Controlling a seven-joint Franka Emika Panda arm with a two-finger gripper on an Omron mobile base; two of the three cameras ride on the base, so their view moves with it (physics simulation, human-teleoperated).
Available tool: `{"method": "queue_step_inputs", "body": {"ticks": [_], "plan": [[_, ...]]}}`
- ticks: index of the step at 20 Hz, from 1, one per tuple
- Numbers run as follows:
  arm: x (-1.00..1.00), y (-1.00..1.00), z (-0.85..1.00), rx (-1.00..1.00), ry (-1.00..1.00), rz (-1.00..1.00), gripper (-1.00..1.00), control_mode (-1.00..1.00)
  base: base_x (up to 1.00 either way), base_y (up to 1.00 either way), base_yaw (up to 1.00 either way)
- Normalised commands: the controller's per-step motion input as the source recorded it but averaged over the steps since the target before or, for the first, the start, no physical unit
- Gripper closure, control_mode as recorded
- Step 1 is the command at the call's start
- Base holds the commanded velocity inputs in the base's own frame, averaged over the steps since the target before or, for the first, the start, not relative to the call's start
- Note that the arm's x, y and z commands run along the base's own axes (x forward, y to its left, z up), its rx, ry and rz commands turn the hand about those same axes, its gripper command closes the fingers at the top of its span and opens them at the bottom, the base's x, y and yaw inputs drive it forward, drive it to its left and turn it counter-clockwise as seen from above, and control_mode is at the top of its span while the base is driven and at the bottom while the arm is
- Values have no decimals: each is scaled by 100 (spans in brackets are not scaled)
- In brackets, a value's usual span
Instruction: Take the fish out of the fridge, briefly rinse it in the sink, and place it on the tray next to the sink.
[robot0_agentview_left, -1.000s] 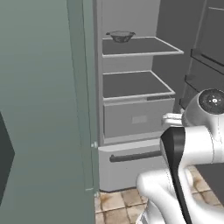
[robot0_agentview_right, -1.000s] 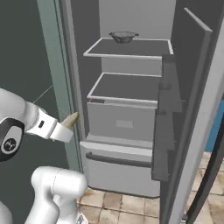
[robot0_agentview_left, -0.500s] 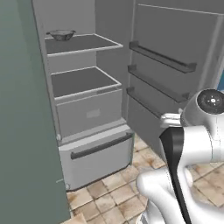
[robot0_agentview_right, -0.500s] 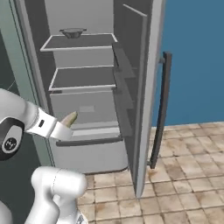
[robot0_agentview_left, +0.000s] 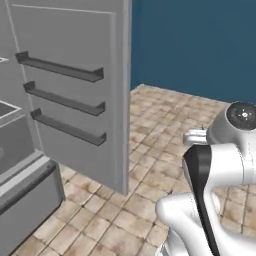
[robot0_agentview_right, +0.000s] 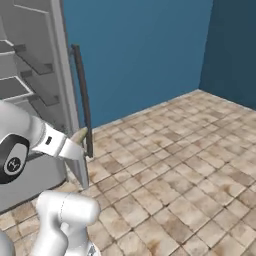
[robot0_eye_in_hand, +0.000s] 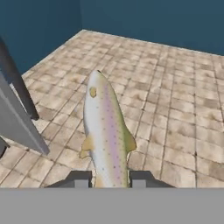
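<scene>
A speckled fish (robot0_eye_in_hand: 107, 131) with a pinkish stripe and yellow fins sticks out from my gripper (robot0_eye_in_hand: 109, 180), which is shut on its tail end. The head points away over the tiled floor. From the right base view the fish (robot0_agentview_right: 80, 135) shows as a small tan tip at the end of my hand, close to the fridge door's edge. The fridge (robot0_agentview_left: 75, 75) stands open at the left, its door swung out with three dark door rails. Its grey drawer (robot0_agentview_left: 25, 195) sits low at the left edge.
Tan tiled floor (robot0_agentview_right: 190, 165) spreads to the right, bounded by blue walls (robot0_agentview_right: 140, 50). The open door's edge with its dark vertical handle (robot0_agentview_right: 82, 100) stands just beside my hand. My own white arm (robot0_agentview_left: 215, 190) rises in the lower right of the left base view.
The whole picture has swung right: the base has turned away from the fridge interior toward the blue walls and floor. The fish stays in the gripper.
</scene>
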Motion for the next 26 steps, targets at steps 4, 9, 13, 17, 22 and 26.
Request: {"method": "queue_step_inputs", "body": {"ticks": [4, 9, 13, 17, 22, 26], "plan": [[0, 0, 0, 0, 0, 0, 100, 100, -10, 9, -100], [0, 0, 0, 0, 0, 0, 100, 100, -6, 7, -100], [0, 0, 0, 0, 0, 0, 100, 100, -1, 6, -100], [0, 0, 0, 0, 0, 0, 100, 100, 0, 8, -100], [0, 0, 0, 0, 0, 0, 100, 100, -9, 12, -100], [0, 0, 0, 0, 0, 0, 100, 100, -13, 22, -98]]}}
